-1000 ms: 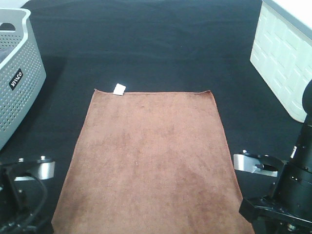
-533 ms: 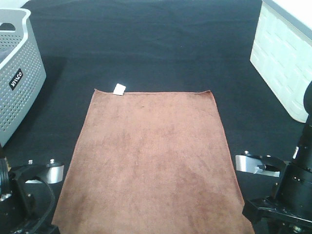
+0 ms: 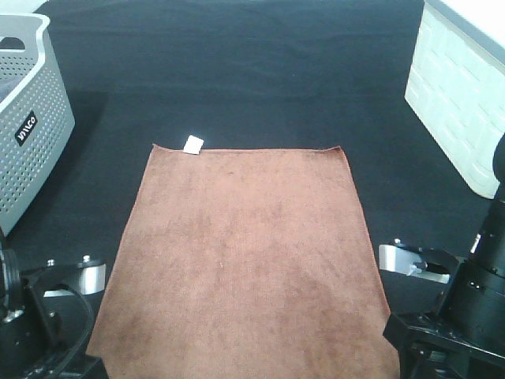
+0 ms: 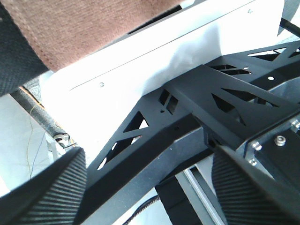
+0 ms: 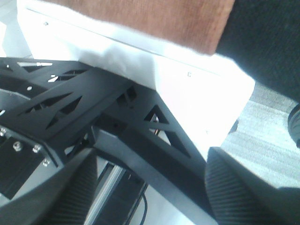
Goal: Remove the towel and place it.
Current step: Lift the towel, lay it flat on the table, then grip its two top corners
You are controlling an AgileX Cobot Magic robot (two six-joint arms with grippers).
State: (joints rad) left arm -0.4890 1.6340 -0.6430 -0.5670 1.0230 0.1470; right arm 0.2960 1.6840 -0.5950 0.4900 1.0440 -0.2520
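1. The left claw (image 4: 145, 159) is spread wide. Its ribbed black fingers (image 4: 42, 187) stand far apart, with nothing between them and nothing touched. Beyond the gap are a black frame (image 4: 197, 103) and a white panel (image 4: 140, 61) under the bench edge.
2. The right claw (image 5: 150, 159) is spread just as wide. Its fingers (image 5: 253, 187) are far apart and grip nothing.
3. In the high view the left arm (image 3: 31, 332) sits at 7 o'clock and the right arm (image 3: 458, 316) at 5 o'clock. Each is just beside a near corner of the towel (image 3: 237, 253).
4. The towel lies flat and spread out on the black bench (image 3: 252, 71). It runs from 6 o'clock up past the middle, and its near hem reaches about to the bench's near edge.
5. A small white tag (image 3: 193, 144) sits at the towel's far left corner, toward 11 o'clock.
6. A grey perforated basket (image 3: 31, 118) stands at 10 o'clock and a white box (image 3: 458, 87) at 2 o'clock. Both are well apart from the towel.
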